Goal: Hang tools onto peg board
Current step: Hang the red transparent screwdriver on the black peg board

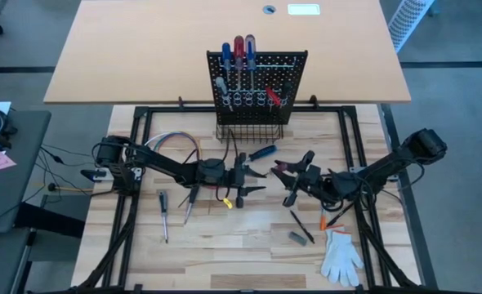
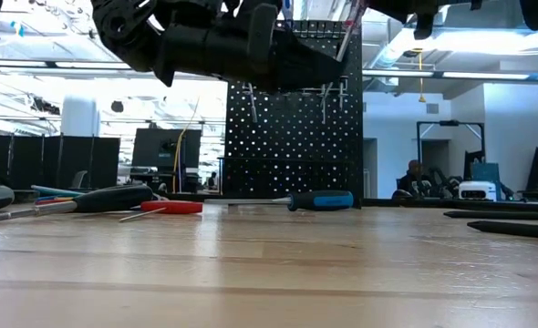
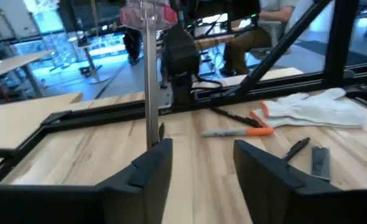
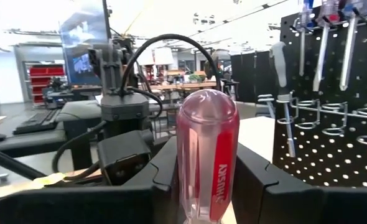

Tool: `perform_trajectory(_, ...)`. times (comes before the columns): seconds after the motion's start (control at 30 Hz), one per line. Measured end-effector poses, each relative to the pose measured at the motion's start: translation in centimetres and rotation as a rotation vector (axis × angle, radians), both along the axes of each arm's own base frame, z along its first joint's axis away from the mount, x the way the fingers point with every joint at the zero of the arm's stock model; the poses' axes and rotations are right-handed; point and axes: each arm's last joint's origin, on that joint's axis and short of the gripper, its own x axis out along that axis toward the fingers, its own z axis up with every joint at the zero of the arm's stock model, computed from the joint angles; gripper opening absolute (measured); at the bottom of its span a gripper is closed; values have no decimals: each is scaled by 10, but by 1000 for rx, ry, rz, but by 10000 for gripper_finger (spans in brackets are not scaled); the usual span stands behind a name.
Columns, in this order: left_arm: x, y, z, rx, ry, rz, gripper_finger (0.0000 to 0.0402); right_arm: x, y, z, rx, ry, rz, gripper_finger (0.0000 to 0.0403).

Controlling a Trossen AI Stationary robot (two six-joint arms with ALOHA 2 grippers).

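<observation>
Item: red screwdriver (image 4: 207, 162), gripped by right pincer (image 1: 294, 181); left pincer (image 3: 199, 165) open beside shaft. Hazard: slips during handover.

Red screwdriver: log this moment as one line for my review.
right end effector: shut on red screwdriver | left end effector: open, by its shaft | peg board: partly filled

Crowded middle, open front edge

On the bench (image 1: 249, 245), the peg board (image 1: 257, 82) blocks the far side, its upper rings already filled with screwdrivers. Both arms meet mid-bench: the left end effector (image 1: 243, 178) and the right end effector (image 1: 294, 181), clamped on a clear red-handled screwdriver (image 4: 206, 155), stand near each other. A blue screwdriver (image 1: 262, 152) lies between them and the board. Loose tools (image 1: 163, 214) and a white glove (image 1: 340, 255) flank bare wood along the near edge.
</observation>
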Motion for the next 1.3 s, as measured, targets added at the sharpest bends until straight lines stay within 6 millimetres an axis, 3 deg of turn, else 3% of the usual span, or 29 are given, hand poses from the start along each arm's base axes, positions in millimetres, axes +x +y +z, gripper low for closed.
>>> perform_trajectory(0.2, -4, 1, -4, 48, 112, 36, 192, -2, 5, -1, -26, 27, -14, 93)
perform_trajectory(0.33, -12, 3, 5, 111, 183, 131, 188, -4, 8, 0, -26, 19, -8, 93)
perform_trajectory(0.5, -13, 6, 14, 97, 129, 129, 186, -3, 7, 0, -11, 9, -1, 93)
perform_trajectory(0.7, -5, 4, 3, 81, 79, 107, 182, -2, 5, 0, -9, 8, -4, 93)
perform_trajectory(0.87, -4, 4, 4, 79, 59, 110, 153, -2, 5, 0, -16, 7, 13, 93)
perform_trajectory(1.17, -4, 3, 6, 76, 40, 95, 59, -2, 5, 0, -18, 12, 12, 93)
perform_trajectory(1.3, -4, 2, 6, 72, 38, 58, 42, -2, 5, 0, -18, 13, 12, 93)
